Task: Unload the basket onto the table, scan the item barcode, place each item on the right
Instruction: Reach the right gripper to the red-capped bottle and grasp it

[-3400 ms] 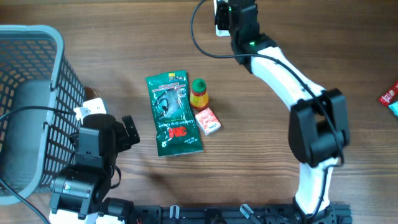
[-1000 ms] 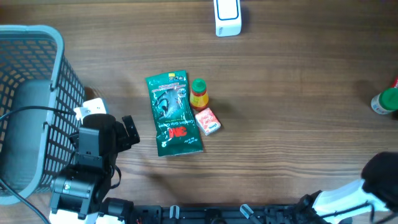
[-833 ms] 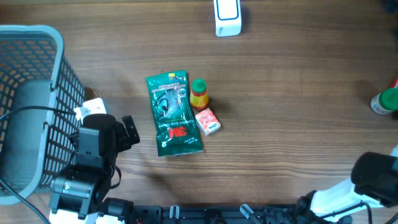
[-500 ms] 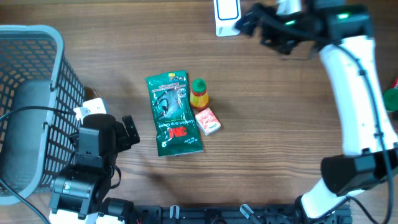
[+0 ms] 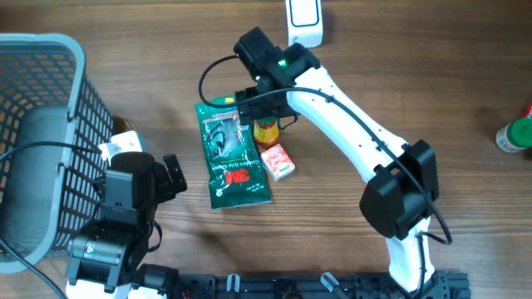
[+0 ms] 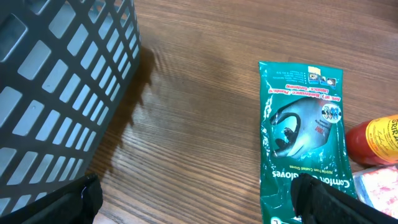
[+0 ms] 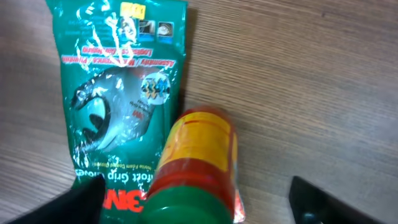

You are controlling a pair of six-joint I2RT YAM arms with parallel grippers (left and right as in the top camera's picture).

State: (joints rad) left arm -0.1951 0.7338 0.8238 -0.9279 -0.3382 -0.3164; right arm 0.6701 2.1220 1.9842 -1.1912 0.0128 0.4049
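A small bottle [image 5: 267, 129] with a green cap and a red and yellow label stands mid-table between a green glove packet [image 5: 232, 154] and a small pink box [image 5: 278, 162]. My right gripper [image 5: 263, 110] hangs over the bottle [image 7: 194, 171], open. Its two fingertips [image 7: 320, 202] stand either side of the bottle with a gap on each side. The white barcode scanner [image 5: 303, 21] lies at the far edge. My left gripper [image 5: 172, 176] is open near the basket, with bare wood between its fingers [image 6: 326, 199] and the packet [image 6: 305, 134] just ahead.
A grey mesh basket [image 5: 46, 124] fills the left side, close to my left arm. A green-capped item [image 5: 515, 135] and a red one [image 5: 527, 112] sit at the right edge. The right arm's links stretch across the table's middle right.
The right arm swung from the near right edge, past the scanner, to above the bottle, and its jaws have narrowed a little. The left arm and the items have not moved.
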